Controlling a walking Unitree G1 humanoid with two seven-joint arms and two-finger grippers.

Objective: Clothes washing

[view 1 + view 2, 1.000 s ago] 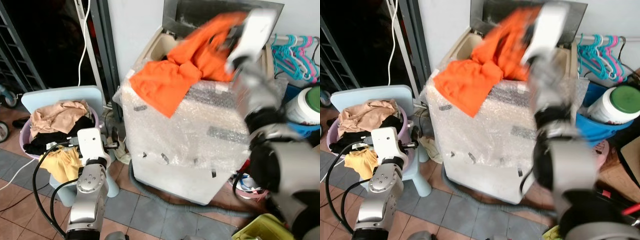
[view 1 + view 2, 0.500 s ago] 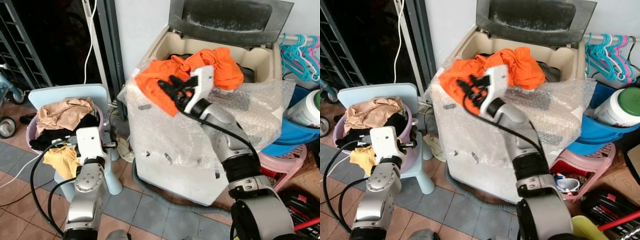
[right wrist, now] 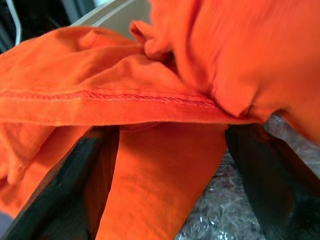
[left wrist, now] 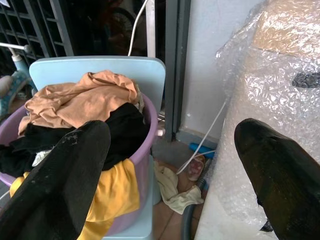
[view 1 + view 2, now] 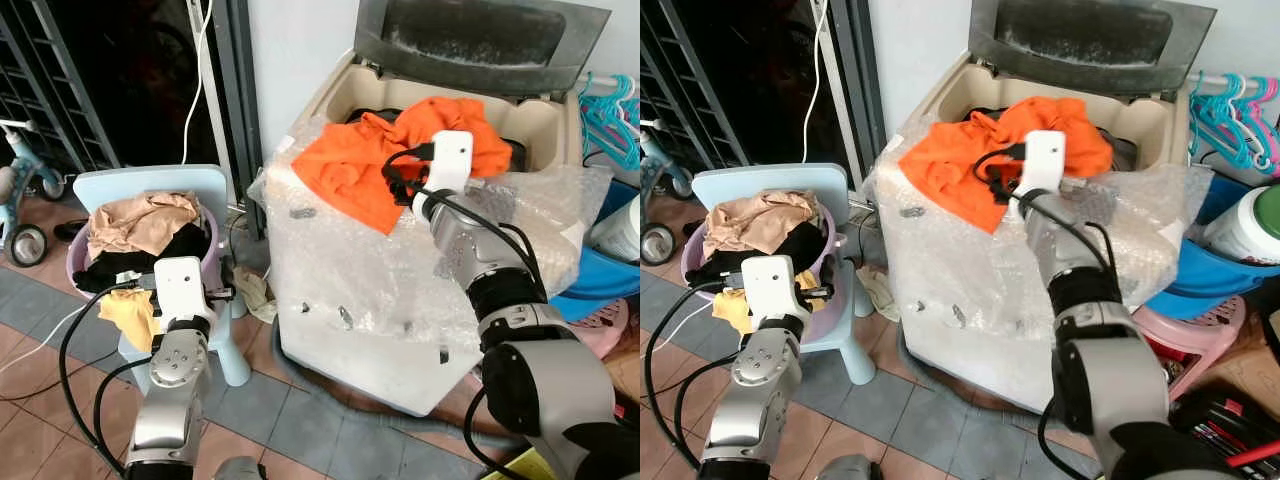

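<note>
The orange garment (image 5: pixel 400 150) is lying draped over the front rim of the open washing machine (image 5: pixel 400 300), half inside the tub and half hanging down the bubble-wrapped front. It is looking soft, light and limp, so it is likely to sag and slide off rather than hold any shape; a bunched fold or the stitched hem is probably offering the surest hold (a flat single layer is likely to slip free). The right gripper (image 3: pixel 165 150) is sitting at the cloth, its jaws spread wide with an orange fold lying between them, not closed on it. The right wrist view is revealing that hem seam and the bubble wrap beneath, detail the head views are missing. The left gripper (image 4: pixel 170 165) is hovering with jaws apart near the purple basket (image 4: pixel 145 150) of clothes on the blue chair (image 5: pixel 200 190).
</note>
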